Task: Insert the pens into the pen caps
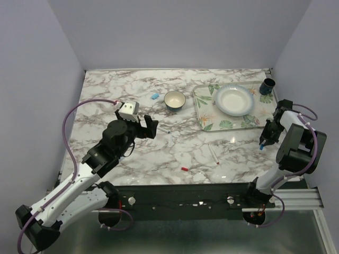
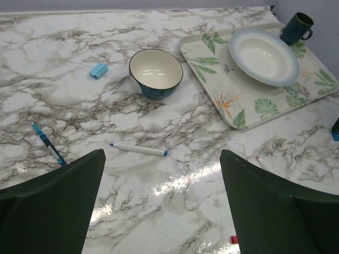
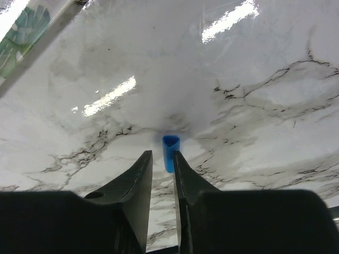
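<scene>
On the glossy, grey-veined marble tabletop [image 1: 106,95], the left gripper [image 1: 150,128] hovers with its dark, wedge-shaped jaws spread wide and nothing between them. Ahead of it lie a slim blue pen [image 2: 48,144] and a white-barrelled pen [image 2: 139,150] with blue at its ends, both flat on the stone. Farther back is a stubby light blue pen cap [image 2: 98,70], beside a round bowl [image 2: 156,73] that is cream inside and teal outside. A tiny red pen cap [image 1: 184,169] rests near the front edge, and right of it lies another thin white pen [image 1: 213,155]. A rectangular leaf-printed tray [image 1: 206,114] carries a shallow white plate [image 1: 233,99], with a dark blue mug [image 1: 268,86] at its far corner. The right gripper [image 3: 163,154] has its jaws drawn narrow around a small blue tubular pen cap [image 3: 170,145] just above the tabletop. One finger touches the cap and a sliver shows on the other side, so I cannot tell whether it is truly pinched.
</scene>
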